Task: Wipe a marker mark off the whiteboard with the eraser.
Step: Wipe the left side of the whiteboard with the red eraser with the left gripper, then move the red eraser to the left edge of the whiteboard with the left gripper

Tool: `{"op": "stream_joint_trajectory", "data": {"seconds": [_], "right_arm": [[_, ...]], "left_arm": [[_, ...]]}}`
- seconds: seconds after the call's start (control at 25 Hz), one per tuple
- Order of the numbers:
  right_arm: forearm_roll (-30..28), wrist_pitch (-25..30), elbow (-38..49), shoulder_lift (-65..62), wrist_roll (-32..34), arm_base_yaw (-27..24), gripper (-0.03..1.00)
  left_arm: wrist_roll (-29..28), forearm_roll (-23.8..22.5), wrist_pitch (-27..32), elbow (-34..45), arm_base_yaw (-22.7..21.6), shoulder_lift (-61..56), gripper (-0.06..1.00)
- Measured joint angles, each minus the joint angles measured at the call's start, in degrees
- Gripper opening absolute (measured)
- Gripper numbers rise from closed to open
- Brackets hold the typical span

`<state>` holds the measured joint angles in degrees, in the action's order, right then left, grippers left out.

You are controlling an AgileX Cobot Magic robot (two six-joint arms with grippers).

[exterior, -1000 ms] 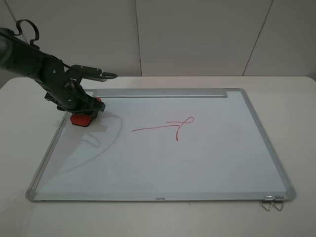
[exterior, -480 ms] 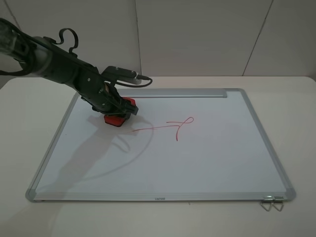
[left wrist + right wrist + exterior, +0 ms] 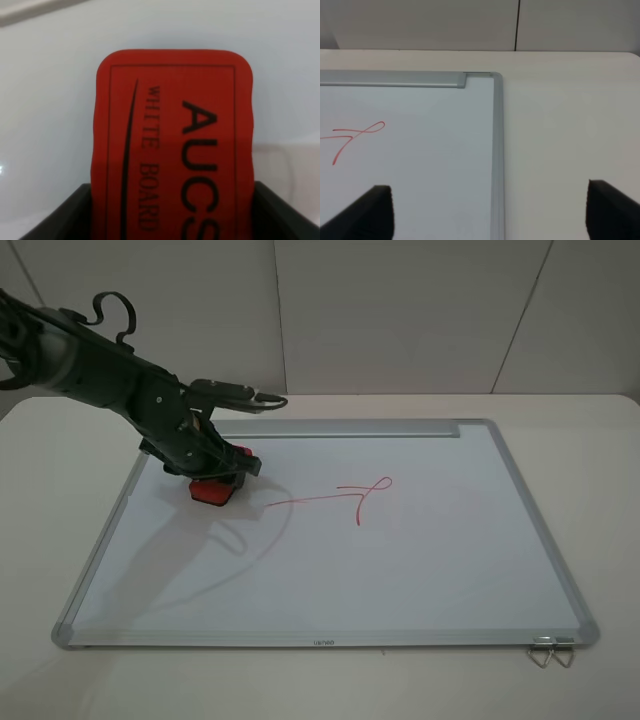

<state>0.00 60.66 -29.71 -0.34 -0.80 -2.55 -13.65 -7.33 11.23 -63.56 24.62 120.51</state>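
L gripper (image 3: 220, 476) w/ jaws clamped on red AUCS eraser (image 3: 214, 490), which sits on whiteboard (image 3: 420, 570) far-left area, near but clear of left end of looped red line (image 3: 345, 495); R gripper (image 3: 490, 215) jaws wide, holding nothing, facing board's right edge.

You see the whiteboard (image 3: 400, 570) as smooth, glossy white, faintly mirroring shadows, edged by a satin silver metal frame (image 3: 200, 637). Your eraser (image 3: 170, 125) looks matt red and foam-like, with dark print. The table (image 3: 590, 410) is matt cream.
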Motion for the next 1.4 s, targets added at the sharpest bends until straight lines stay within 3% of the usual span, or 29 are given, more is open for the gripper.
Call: {"op": "stream_joint_trajectory", "data": {"seconds": [0.48, 0.84, 1.04, 1.4], "right_arm": [[0.0, 0.0, 0.0, 0.0, 0.0, 0.0, 0.69], [0.0, 0.0, 0.0, 0.0, 0.0, 0.0, 0.69], [0.0, 0.0, 0.0, 0.0, 0.0, 0.0, 0.69], [0.0, 0.0, 0.0, 0.0, 0.0, 0.0, 0.69]], "left_arm": [[-4.53, -0.53, 17.55, 7.28, -1.31, -11.84, 0.57], [-12.97, -3.69, 24.62, 7.96, -1.31, -22.04, 0.57], [-13.58, -4.07, 23.38, 13.81, -1.31, -24.54, 0.57], [-19.64, -4.12, 11.94, 25.66, -1.31, -25.56, 0.57]]}}
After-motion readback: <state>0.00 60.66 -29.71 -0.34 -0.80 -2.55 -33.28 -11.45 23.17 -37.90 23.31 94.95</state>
